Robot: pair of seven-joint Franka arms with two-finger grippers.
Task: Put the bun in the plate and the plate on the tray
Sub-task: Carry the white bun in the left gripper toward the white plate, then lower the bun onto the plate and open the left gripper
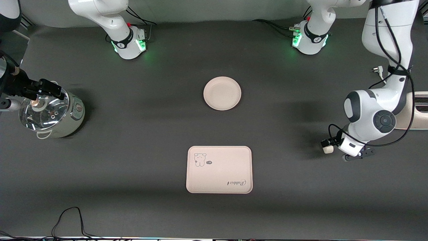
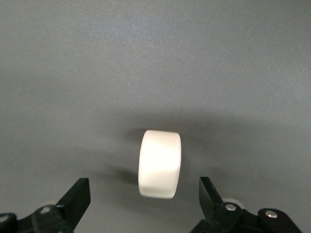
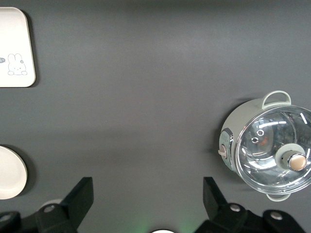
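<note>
step: bun pickup, not yet gripped | bun (image 2: 160, 163) on bench at left arm's end | left gripper (image 2: 145, 204) above it, jaws wide, empty | right gripper (image 3: 147, 204) waits near pot (image 1: 50, 112), jaws wide, empty | plate (image 1: 222, 93) bare, farther than tray (image 1: 219, 169) | next: descend, close on bun

Small pale green electric pot (image 1: 55, 115) stood on dark grey table (image 1: 133, 160), at right arm's end. Closed with clear glass lid (image 1: 43, 112); round knob (image 1: 36, 103) at lid centre, a few small holes in the glass. Loop handle (image 1: 43, 134) seen on side toward front camera, control dial (image 1: 79, 107) on pot wall. Black cable (image 1: 72, 219) lay looped along table edge nearest front camera. White plug (image 1: 378, 69) and cord lay at left arm's end of table.
</note>
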